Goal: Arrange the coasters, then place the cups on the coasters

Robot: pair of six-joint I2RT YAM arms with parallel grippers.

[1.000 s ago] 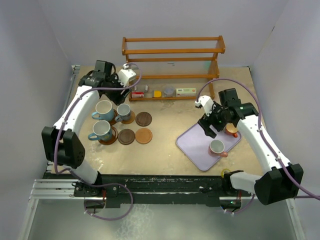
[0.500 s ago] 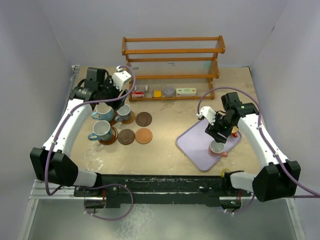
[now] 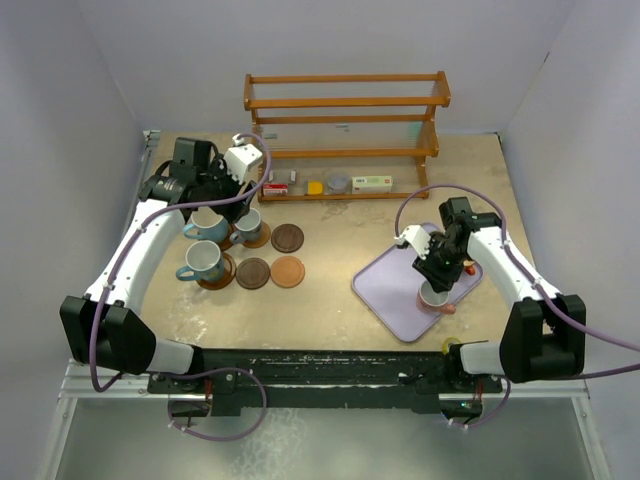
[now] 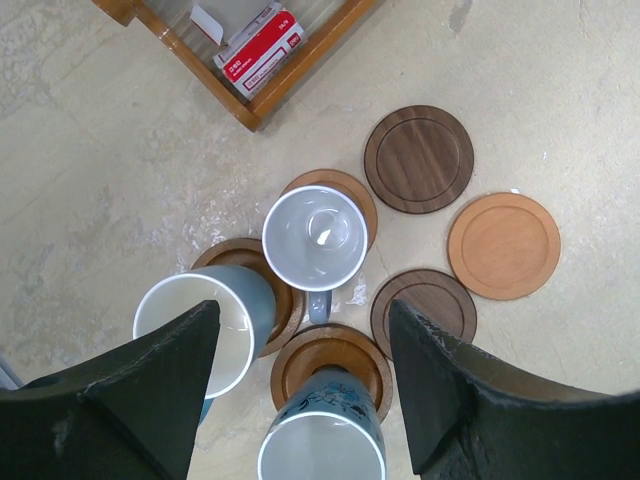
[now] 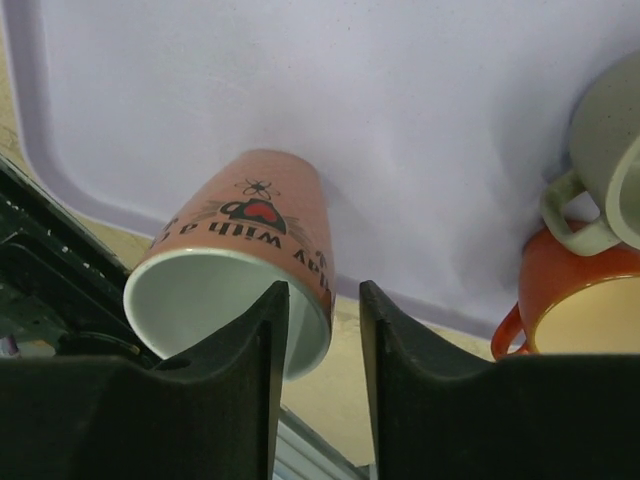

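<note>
- Right wrist view: a pink cup (image 5: pixel 250 240) with a heart print stands upright on the tray (image 5: pixel 400 100), close to the tray's near edge.
- The right pincer (image 5: pixel 323 290) straddles the cup's rim, one finger inside and one outside. It is narrowed, but a gap shows beside the outer finger, so the cup is not clamped.
- An orange cup (image 5: pixel 580 290) and a speckled cup (image 5: pixel 610 150) sit touching at the tray's other side.
- In the left wrist view, a grey cup (image 4: pixel 315 238), a blue cup (image 4: pixel 195 335) and a second blue cup (image 4: pixel 322 445) each stand on a coaster (image 4: pixel 352 190), close together.
- Just beside them three coasters lie bare: a dark coaster (image 4: pixel 418 158), an orange coaster (image 4: pixel 503 245) and a second dark coaster (image 4: pixel 423 310).
- The left pincer (image 4: pixel 302 305) hovers over the three cups, spread wide and holding nothing.
- A wooden rack (image 3: pixel 345 130) stands at the counter's (image 3: pixel 330 310) far side, with a red-and-white box (image 4: pixel 258 50) on its bottom shelf.
</note>
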